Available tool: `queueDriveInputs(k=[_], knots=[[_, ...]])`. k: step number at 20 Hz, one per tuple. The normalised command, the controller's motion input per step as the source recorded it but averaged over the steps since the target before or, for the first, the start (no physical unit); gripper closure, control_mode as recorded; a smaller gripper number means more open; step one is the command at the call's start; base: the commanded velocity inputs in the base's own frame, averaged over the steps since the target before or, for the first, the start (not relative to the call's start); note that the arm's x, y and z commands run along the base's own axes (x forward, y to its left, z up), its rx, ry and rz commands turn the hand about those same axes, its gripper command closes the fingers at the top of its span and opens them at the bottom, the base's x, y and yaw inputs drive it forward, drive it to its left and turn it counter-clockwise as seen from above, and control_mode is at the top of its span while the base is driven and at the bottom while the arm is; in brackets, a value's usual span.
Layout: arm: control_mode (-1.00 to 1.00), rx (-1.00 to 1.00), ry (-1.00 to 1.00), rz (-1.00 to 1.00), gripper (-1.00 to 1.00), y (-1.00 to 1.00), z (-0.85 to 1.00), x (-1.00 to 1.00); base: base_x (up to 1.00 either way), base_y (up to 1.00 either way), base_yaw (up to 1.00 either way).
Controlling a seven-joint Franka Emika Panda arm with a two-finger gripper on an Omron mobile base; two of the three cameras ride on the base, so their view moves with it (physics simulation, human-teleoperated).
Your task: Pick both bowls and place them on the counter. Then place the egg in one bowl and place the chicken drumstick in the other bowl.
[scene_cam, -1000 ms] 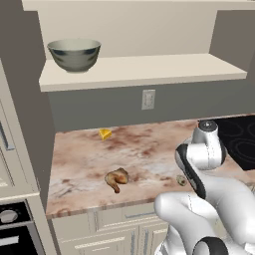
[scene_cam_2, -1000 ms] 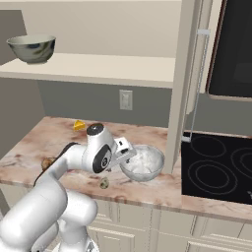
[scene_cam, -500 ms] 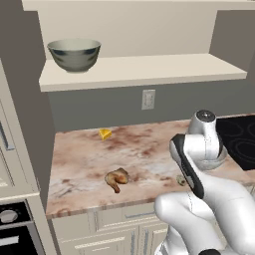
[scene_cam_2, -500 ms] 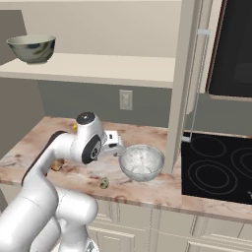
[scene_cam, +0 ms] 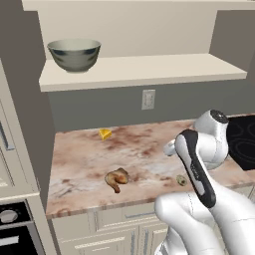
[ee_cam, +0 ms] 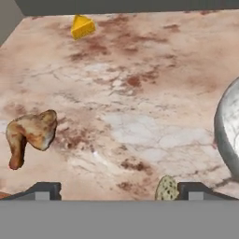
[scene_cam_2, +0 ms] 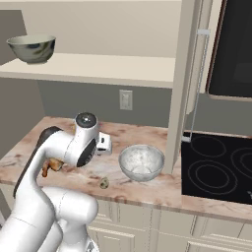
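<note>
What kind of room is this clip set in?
A rendered home kitchen, by the look of it: a marbled stone counter over cream cabinets, a black glass cooktop beside it, and food lying out, a chicken drumstick and a cheese wedge.

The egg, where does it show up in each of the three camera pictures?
Left base view: the egg lies lower right, near the counter's front edge, beside the robot arm.
Right base view: the egg lies left of centre, before the white bowl.
Hand view: the egg sits at the bottom, right of centre.
Shared landmark: the drumstick.
</note>
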Motion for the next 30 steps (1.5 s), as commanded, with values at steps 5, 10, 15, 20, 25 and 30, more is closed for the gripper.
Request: queueDriveInputs(k=[5,10,15,20,25,30], knots=[[-1.00,0.19,-0.22,0.01,-1.00,0.17,0.00,-0.70,0.00,0.00,0.00],[-1.00,0.23,-0.04,0.01,-1.00,0.24,0.48,-0.12,0.00,0.00,0.00],[-1.00,0.27,0.01,0.00,-1.00,0.43,0.63,0.00,0.00,0.00,0.00],[-1.00,0.29,0.06,0.00,-1.00,0.43,0.59,0.04,0.00,0.00,0.00],[-1.00,0.29,0.10,0.00,-1.00,0.35,0.56,0.25,0.00,0.00,0.00],[-1.00,0.13,0.09,0.00,-1.00,0.32,0.43,0.29,0.00,0.00,0.00]])
